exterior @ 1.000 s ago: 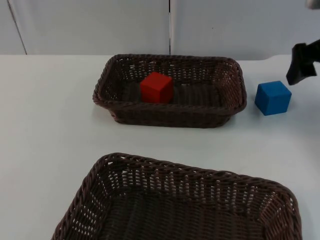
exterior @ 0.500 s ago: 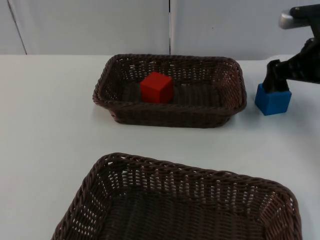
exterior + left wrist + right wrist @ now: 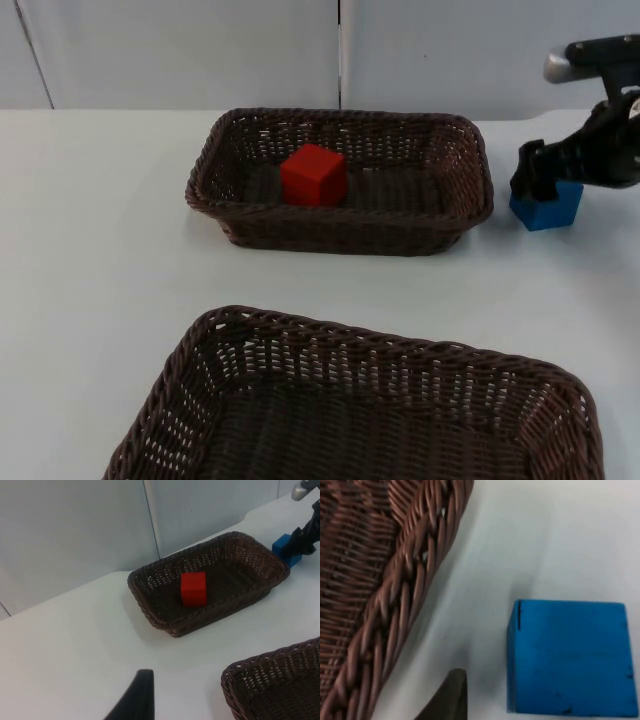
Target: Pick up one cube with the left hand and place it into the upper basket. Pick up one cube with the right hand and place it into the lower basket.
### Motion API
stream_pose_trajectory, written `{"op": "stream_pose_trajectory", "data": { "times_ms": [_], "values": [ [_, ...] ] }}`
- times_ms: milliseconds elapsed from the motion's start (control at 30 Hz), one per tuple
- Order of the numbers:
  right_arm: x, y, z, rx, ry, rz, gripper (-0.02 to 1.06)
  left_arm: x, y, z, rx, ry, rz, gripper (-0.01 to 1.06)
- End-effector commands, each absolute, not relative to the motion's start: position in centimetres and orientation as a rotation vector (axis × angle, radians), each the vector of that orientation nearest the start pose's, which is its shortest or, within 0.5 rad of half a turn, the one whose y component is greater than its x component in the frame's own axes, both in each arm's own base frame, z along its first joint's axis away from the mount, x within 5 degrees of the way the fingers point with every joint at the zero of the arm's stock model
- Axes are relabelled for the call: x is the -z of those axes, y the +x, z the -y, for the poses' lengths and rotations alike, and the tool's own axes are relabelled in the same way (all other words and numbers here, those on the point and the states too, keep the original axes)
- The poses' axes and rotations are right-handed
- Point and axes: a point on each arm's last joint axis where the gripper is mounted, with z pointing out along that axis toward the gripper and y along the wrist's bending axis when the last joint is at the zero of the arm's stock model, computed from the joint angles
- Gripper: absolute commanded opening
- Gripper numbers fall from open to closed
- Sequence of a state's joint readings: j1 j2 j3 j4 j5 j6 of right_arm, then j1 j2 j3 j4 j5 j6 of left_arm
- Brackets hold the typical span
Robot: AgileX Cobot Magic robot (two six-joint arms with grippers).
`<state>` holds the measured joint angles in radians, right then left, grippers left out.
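Note:
A red cube point(image 3: 313, 175) lies inside the upper wicker basket point(image 3: 340, 116), left of its middle. A blue cube point(image 3: 550, 210) sits on the table just right of that basket. My right gripper point(image 3: 543, 180) hangs open right over the blue cube and hides its top. In the right wrist view one black fingertip point(image 3: 449, 696) stands on the side of the blue cube point(image 3: 567, 657) that faces the basket's rim point(image 3: 405, 595), a small gap apart. The lower basket point(image 3: 380, 333) holds nothing. My left arm waits, gripper open, fingertip point(image 3: 139, 695) over bare table short of the red cube point(image 3: 193, 588).
The grey partition wall point(image 3: 200, 50) closes the table at the back. Bare white table point(image 3: 90, 250) stretches left of both baskets and between them. The gap between the upper basket's right end and the blue cube is narrow.
My right gripper came in from the right edge, moved left and down, and now sits over the blue cube. The cubes and baskets have not moved.

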<state>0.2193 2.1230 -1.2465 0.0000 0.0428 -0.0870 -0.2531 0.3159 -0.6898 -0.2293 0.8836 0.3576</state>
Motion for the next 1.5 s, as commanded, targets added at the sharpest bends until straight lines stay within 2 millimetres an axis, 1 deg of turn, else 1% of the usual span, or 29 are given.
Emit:
{"op": "stream_pose_trajectory", "data": {
  "times_ms": [0,100,233,333,433,467,500,633,667,700,733,800,833,900,967,1000,1033,1067,1133,1167,1267,1300,1333,1367,1433,1467],
  "values": [
    [-11.3,42.8,-9.6,-0.068,-0.354,-2.339,1.05,-34.2,3.5,2.6,0.209,0.564,-1.899,1.05],
    [-10.6,43.2,-9.7,-0.07,-0.349,-2.308,1.05,-34.2,3.5,2.6,0.209,0.564,-1.899,1.05],
    [-9.8,43.6,-9.8,-0.069,-0.35,-2.315,1.05,-34.2,3.5,2.5,0.207,0.565,-1.899,1.05],
    [-9.7,43.6,-9.8,-0.069,-0.349,-2.31,1.04,-34.2,3.5,2.5,0.207,0.565,-1.899,1.05],
    [-9.7,43.7,-9.8,-0.07,-0.349,-2.306,0.99,-34.2,3.5,2.5,0.207,0.564,-1.897,1.05],
    [-9.7,43.6,-9.8,-0.069,-0.35,-2.311,0.94,-34.2,3.5,2.5,0.207,0.564,-1.897,1.05],
    [-9.7,43.6,-9.8,-0.069,-0.35,-2.311,0.94,-34.2,3.5,2.5,0.207,0.564,-1.897,1.05],
    [-9.5,43.5,-9.8,-0.068,-0.353,-2.333,0.72,-34.2,3.5,2.5,0.207,0.564,-1.897,1.05],
    [-9.5,43.4,-9.7,-0.068,-0.354,-2.341,0.65,-34.2,3.5,2.5,0.207,0.564,-1.897,1.05],
    [-9.5,43.4,-9.7,-0.068,-0.354,-2.341,0.65,-34.2,3.5,2.5,0.207,0.564,-1.897,1.05],
    [-9.4,43.4,-9.7,-0.073,-0.342,-2.349,0.61,-34.2,3.5,2.5,0.207,0.564,-1.897,1.05],
    [-9.4,43.4,-9.7,-0.073,-0.341,-2.349,0.49,-34.2,3.5,2.5,0.207,0.564,-1.897,1.05],
    [-9.4,43.4,-9.7,-0.073,-0.341,-2.349,0.49,-34.2,3.5,2.5,0.207,0.564,-1.897,1.05],
    [-9.4,43.4,-9.7,-0.073,-0.341,-2.349,0.37,-34.2,3.5,2.5,0.207,0.564,-1.897,1.05],
    [-10.0,43.3,-9.7,-0.073,-0.342,-2.352,0.21,-34.2,3.5,2.5,0.207,0.564,-1.897,1.05],
    [-10.0,43.3,-9.7,-0.073,-0.342,-2.352,0.21,-34.2,3.5,2.5,0.207,0.564,-1.897,1.05],
    [-10.4,43.2,-9.7,-0.073,-0.343,-2.361,0.14,-34.2,3.5,2.5,0.207,0.564,-1.897,1.05],
    [-11.4,43.1,-9.7,-0.067,-0.355,-2.358,0.01,-34.2,3.5,2.5,0.207,0.564,-1.897,1.05],
    [-12.9,42.8,-9.5,-0.066,-0.354,-2.361,0.0,-34.2,3.5,2.5,0.207,0.564,-1.897,1.05],
    [-12.9,42.8,-9.5,-0.066,-0.354,-2.361,0.0,-34.2,3.5,2.5,0.207,0.564,-1.897,1.05],
    [-15.8,42.3,-9.4,-0.065,-0.357,-2.352,0.0,-34.2,3.5,2.5,0.207,0.564,-1.897,1.05],
    [-15.8,42.3,-9.4,-0.065,-0.357,-2.352,0.0,-34.2,3.5,2.5,0.207,0.564,-1.897,1.05],
    [-16.5,42.0,-9.4,-0.064,-0.359,-2.351,0.0,-34.2,3.5,2.5,0.207,0.564,-1.899,1.05],
    [-18.0,41.6,-9.3,-0.064,-0.359,-2.354,0.0,-34.2,3.5,2.5,0.207,0.564,-1.899,1.05],
    [-19.7,40.9,-9.1,-0.064,-0.36,-2.359,0.0,-34.2,3.5,2.5,0.207,0.564,-1.899,1.05],
    [-19.7,40.9,-9.1,-0.064,-0.36,-2.359,0.0,-34.2,3.5,2.5,0.207,0.564,-1.899,1.05]
  ]
}}
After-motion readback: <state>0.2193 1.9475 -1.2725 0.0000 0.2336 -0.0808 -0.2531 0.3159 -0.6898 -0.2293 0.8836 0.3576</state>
